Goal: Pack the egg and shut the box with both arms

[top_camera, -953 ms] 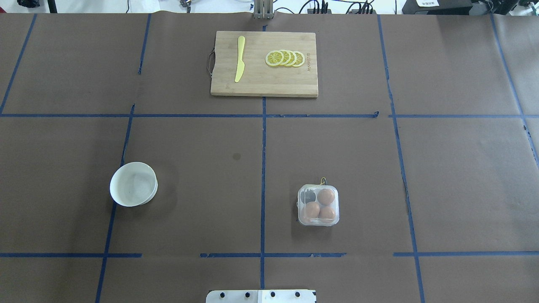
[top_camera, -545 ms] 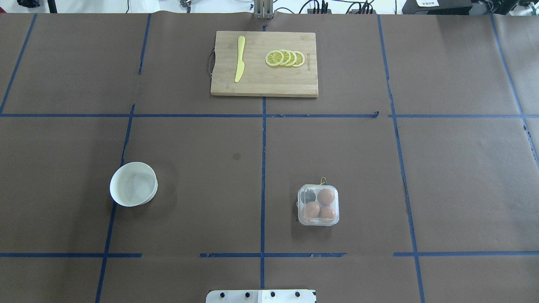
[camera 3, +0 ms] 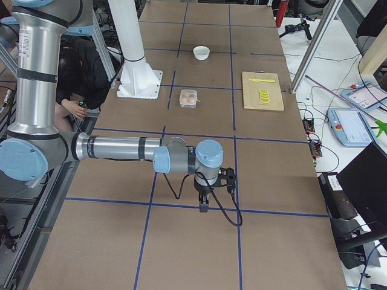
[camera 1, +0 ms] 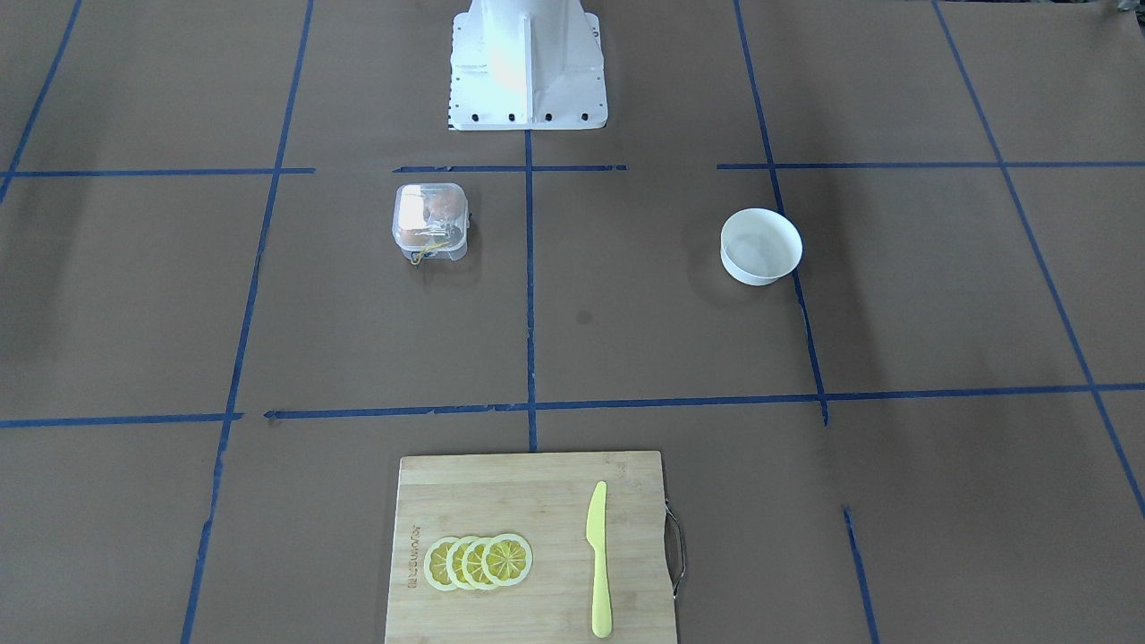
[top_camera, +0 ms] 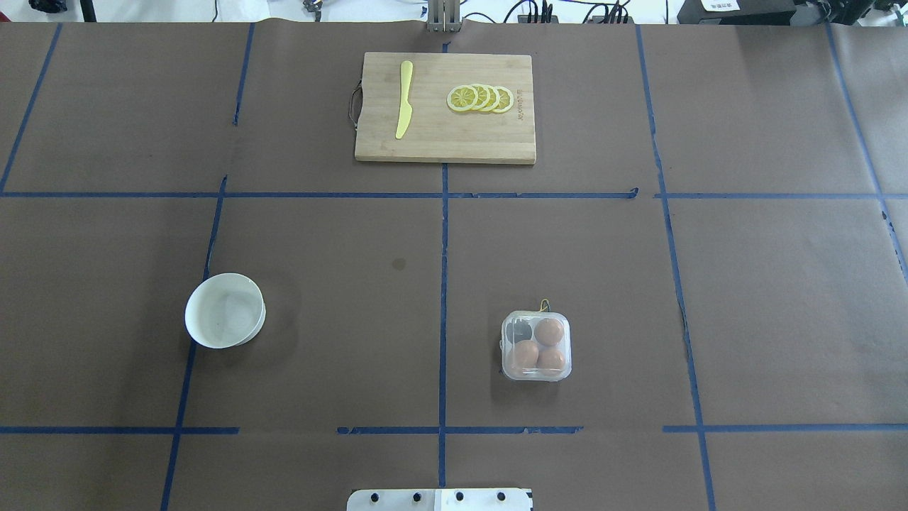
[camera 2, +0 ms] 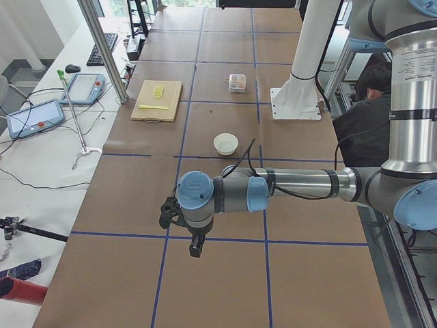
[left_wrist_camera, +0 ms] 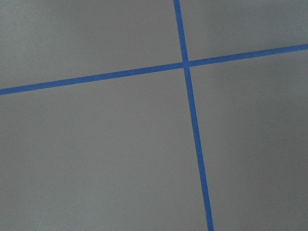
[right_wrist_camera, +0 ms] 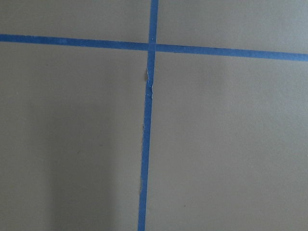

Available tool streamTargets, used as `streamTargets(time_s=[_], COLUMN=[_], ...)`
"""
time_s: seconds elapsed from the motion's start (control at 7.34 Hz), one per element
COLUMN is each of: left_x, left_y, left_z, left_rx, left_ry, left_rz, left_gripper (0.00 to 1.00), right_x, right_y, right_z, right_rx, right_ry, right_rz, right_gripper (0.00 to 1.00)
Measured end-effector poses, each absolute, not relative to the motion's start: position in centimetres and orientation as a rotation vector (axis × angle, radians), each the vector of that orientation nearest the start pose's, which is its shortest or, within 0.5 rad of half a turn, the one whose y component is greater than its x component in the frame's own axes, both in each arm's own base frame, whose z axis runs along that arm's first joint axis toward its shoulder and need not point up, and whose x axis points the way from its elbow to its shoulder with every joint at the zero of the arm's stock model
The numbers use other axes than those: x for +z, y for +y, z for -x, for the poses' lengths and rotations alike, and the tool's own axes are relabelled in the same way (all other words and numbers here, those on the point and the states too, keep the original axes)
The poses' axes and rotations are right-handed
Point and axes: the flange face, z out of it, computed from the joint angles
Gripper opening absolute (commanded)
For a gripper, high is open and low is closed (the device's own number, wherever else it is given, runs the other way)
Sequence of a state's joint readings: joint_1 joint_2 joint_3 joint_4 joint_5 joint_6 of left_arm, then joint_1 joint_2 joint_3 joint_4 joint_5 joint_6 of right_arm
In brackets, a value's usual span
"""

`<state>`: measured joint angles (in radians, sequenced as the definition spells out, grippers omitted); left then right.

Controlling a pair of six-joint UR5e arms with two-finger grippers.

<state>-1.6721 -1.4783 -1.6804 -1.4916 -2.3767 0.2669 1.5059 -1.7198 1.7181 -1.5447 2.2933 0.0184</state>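
The left arm [camera 2: 293,183] and right arm [camera 3: 115,147] are hovering well apart from the base [camera 1: 526,63], probably parked clear. I cannot tell whether the left gripper [camera 2: 195,247] or right gripper [camera 3: 204,204] is open. The box [top_camera: 536,345] is sitting near the base, seemingly lidded, cradling the egg [top_camera: 549,331] beside two others.

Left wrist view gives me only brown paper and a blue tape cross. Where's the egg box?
Observer: The box sits on the robot's right half of the table, close to its base.
Operator: How many eggs are in it?
Observer: Three eggs. The cell at the box's far left in the overhead view holds none.
Operator: And where is my left claw?
Observer: The left claw hangs pointing down over the paper, well away from the box, with the white bowl lying between them. I cannot tell whether it is open.
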Motion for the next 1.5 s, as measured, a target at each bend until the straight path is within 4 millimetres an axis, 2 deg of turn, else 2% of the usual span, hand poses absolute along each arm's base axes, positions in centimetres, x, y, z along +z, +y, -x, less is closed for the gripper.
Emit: streamTargets(time_s=[0.95, 1.5], left_x=[65.41, 64.76], left_y=[-43.92, -44.18], left_z=[10.69, 10.73], left_rx=[0.132, 0.138], left_ry=[0.798, 0.796], left_rz=[-0.091, -0.105], left_gripper=[1.00, 1.00], right_x=[65.76, 65.53], right_y=[-43.35, -43.55], right_z=[-3.63, -3.36], right_rx=[-0.057, -0.068], right_ry=[-0.722, -0.724], right_rz=[0.014, -0.001], right_gripper=[1.00, 1.00])
